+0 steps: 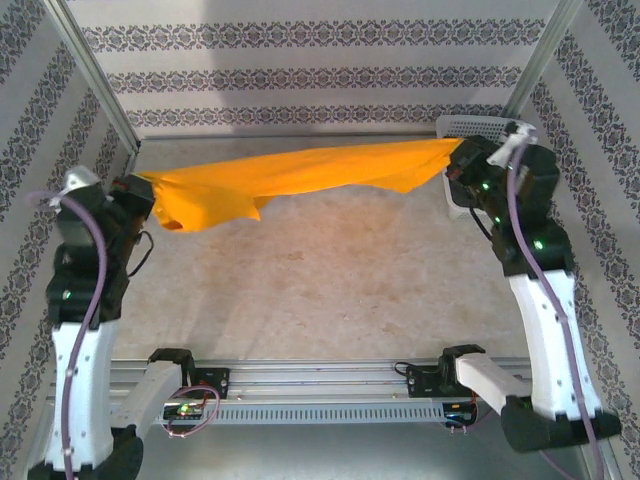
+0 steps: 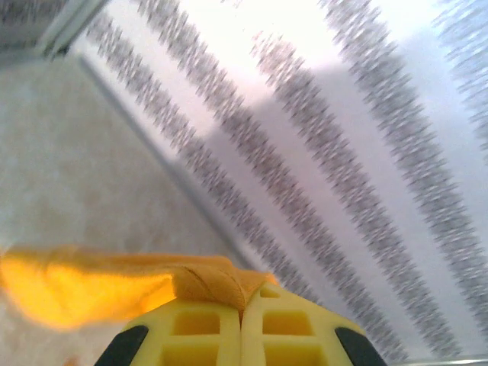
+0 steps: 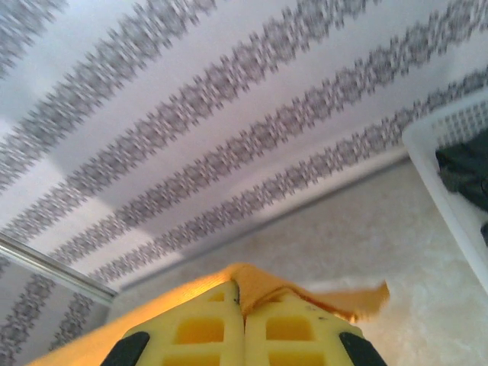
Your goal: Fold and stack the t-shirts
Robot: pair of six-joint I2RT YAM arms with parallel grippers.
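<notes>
Orange-yellow t-shirt [image 1: 300, 172] hangs stretched; left fingers [image 2: 200, 329] and right fingers [image 3: 204, 334] each pinched shut on its edge.

Quantity: two t-shirts (orange-yellow t-shirt [image 1: 300, 172], dark grey t-shirt [image 3: 462, 172]), one white basket [image 1: 476, 123], two grippers (left gripper [image 2: 242, 303], right gripper [image 3: 244, 306]).

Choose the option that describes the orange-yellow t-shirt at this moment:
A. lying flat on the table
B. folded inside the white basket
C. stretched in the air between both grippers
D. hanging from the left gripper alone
C: the orange-yellow t-shirt spans the air, with the left gripper shut on one end and the right gripper shut on the other.
</notes>
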